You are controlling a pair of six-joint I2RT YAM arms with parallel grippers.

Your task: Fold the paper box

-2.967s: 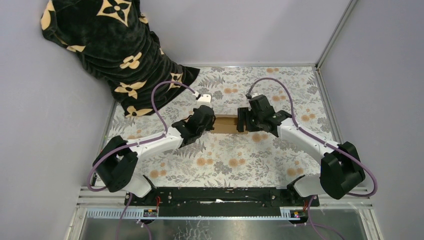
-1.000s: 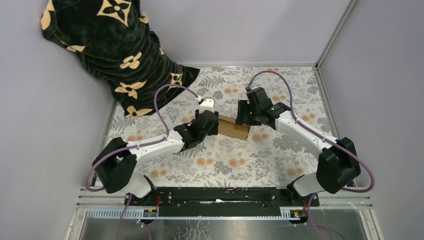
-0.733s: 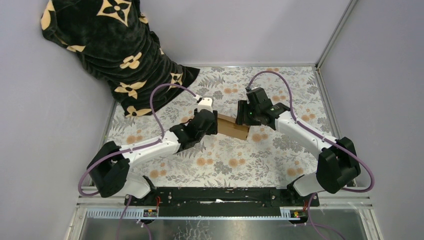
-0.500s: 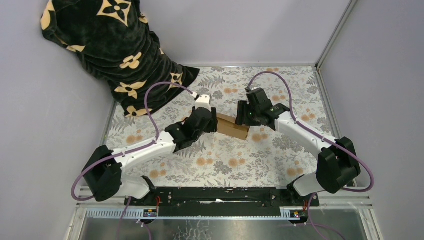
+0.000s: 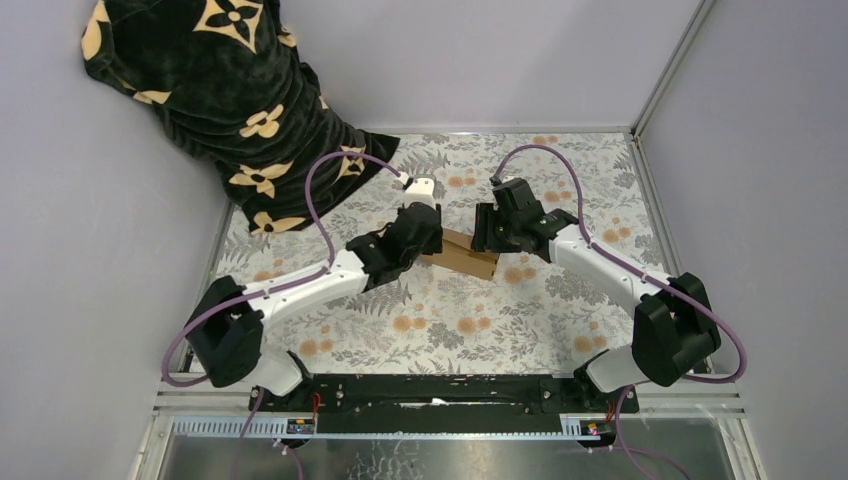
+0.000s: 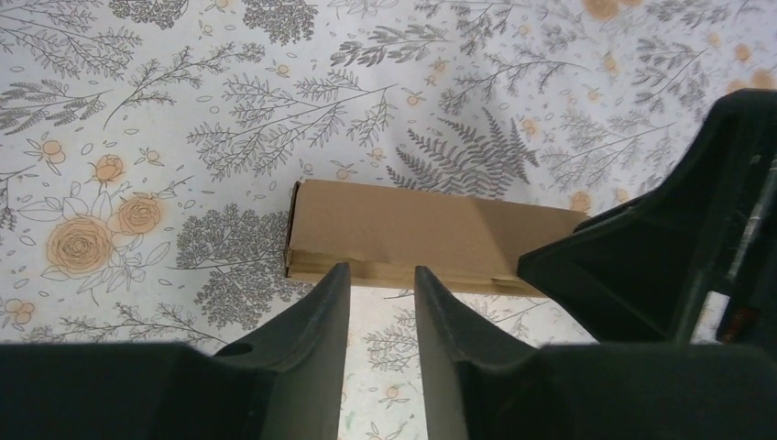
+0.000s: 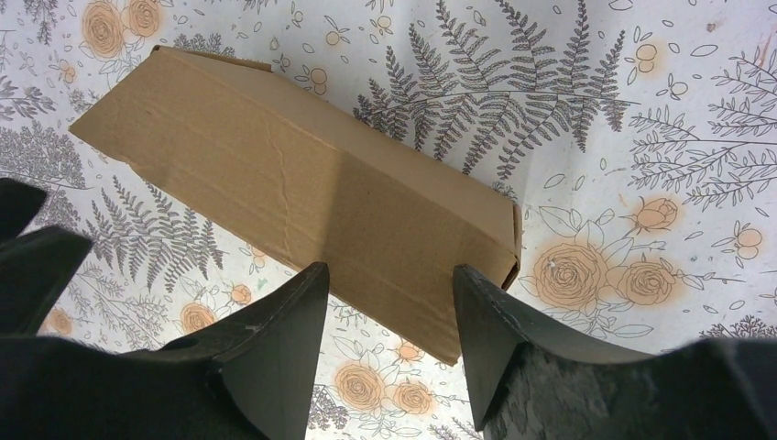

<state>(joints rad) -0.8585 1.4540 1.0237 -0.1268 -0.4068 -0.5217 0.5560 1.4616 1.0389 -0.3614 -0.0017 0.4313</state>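
Note:
The paper box (image 5: pixel 466 257) is a small closed brown cardboard box lying slantwise on the floral table mat. My left gripper (image 5: pixel 428 240) is at its left end; in the left wrist view the box (image 6: pixel 417 236) lies just past the gripper (image 6: pixel 378 273), whose jaws stand a little apart with nothing between them. My right gripper (image 5: pixel 487 230) hovers over the box's right end. In the right wrist view the box (image 7: pixel 293 188) lies below the gripper (image 7: pixel 385 275), whose jaws are wide apart and empty.
A black cloth with tan flower shapes (image 5: pixel 225 100) hangs over the back left corner. Grey walls close in the left, back and right. The right arm's gripper body (image 6: pixel 669 247) shows at the right of the left wrist view, next to the box.
The box has gone from lying straight across to slanted, right end nearer. The left gripper has shifted slightly right and back against the box's left end. The right gripper stays over the right end.

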